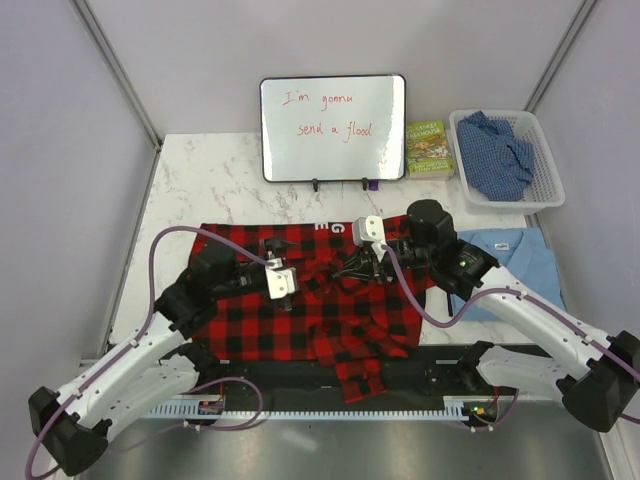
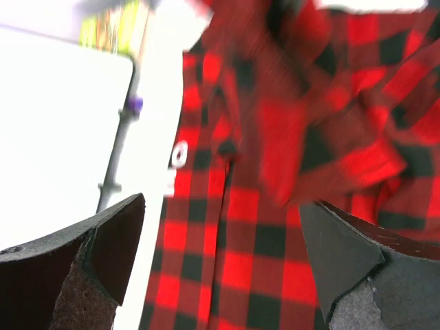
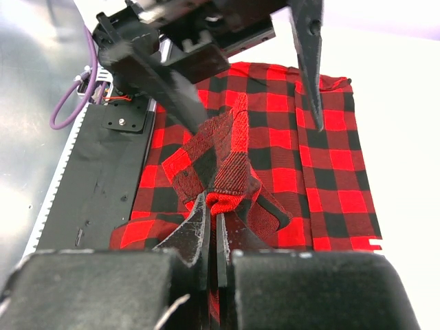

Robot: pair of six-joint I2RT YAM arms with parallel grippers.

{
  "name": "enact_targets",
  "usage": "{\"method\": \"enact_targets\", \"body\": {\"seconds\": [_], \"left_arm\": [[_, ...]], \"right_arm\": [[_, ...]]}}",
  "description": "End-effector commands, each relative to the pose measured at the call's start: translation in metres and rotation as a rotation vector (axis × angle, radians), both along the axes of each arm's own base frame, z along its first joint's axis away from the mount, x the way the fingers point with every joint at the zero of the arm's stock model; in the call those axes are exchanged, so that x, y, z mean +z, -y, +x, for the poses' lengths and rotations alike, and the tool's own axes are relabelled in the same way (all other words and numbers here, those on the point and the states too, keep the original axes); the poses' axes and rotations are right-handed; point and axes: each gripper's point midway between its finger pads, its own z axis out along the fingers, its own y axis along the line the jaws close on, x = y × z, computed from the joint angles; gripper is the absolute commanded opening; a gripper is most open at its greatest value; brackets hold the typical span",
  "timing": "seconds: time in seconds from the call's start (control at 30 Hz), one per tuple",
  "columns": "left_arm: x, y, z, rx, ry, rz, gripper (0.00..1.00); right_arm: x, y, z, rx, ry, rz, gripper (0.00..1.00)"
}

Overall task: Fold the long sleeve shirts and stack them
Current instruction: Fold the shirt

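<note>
**Flannel ridge pinched on the right, open jaws waiting on the left**

The red-and-black flannel [image 1: 300, 335] is spread across the near middle of the table [image 1: 200, 190]. Its long axis runs left to right, and one sleeve is trailed towards the near edge. A raised ridge of its cloth is clamped by the right gripper [image 3: 213, 213], whose jaws are pressed flat together on the fold with no gap left between them. The left gripper [image 2: 223, 234] is held spread wide well above the table, and nothing is caught between its fingers.

The coming move is judged to turn on one relation. The pinched ridge runs away from the right gripper towards the left gripper, so its far end lies just beside the open jaws, on their right. The left arm is therefore the nearer one for a second grasp on that ridge, and only a short reach rightward and down would seem to be called for. If the ridge were missed, a single layer might be caught instead and the fold pulled askew.

The light blue shirt [image 1: 520, 255] is laid flat at the right of the table, partly covered by the right arm. The speckled blue shirt [image 1: 495, 150] is heaped in the white basket [image 1: 515, 203] at the far right, well apart from the flannel. No stack is formed yet.
</note>
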Motion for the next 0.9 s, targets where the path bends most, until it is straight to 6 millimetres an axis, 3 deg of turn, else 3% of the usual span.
{"method": "enact_targets", "body": {"seconds": [0.0,0.13,0.4,0.53,0.6,0.7,0.73,0.77,0.8,0.87], "left_arm": [[0.033,0.027,-0.013,-0.088,0.105,-0.09,1.0],[0.037,0.041,-0.031,-0.13,0.076,-0.109,1.0],[0.052,0.045,-0.025,-0.092,0.025,-0.145,0.83],[0.057,0.048,-0.026,-0.082,-0.025,-0.163,0.61],[0.059,0.048,-0.026,-0.078,-0.034,-0.162,0.56],[0.066,0.048,-0.033,-0.099,-0.062,-0.162,0.35],[0.066,0.048,-0.035,-0.109,-0.075,-0.156,0.18],[0.066,0.047,-0.039,-0.122,-0.088,-0.146,0.09],[0.066,0.045,-0.046,-0.138,-0.116,-0.127,0.02],[0.06,0.041,-0.055,-0.166,-0.152,-0.087,0.02]], "right_arm": [[0.01,-0.005,-0.003,0.037,0.019,0.037,0.0],[0.01,-0.005,-0.003,0.036,0.027,0.037,0.0],[0.007,-0.003,-0.003,0.032,0.035,0.029,0.0],[0.006,-0.002,-0.003,0.029,0.037,0.029,0.0],[0.005,-0.002,-0.002,0.02,0.036,0.026,0.0],[0.002,0.0,-0.002,0.013,0.037,0.018,0.0],[0.001,0.0,-0.001,0.009,0.035,0.016,0.04],[0.002,0.0,0.003,-0.015,0.032,0.007,0.14],[0.004,0.002,0.008,-0.049,0.025,0.006,0.38],[0.011,0.007,0.016,-0.103,-0.012,0.017,0.58]]}}
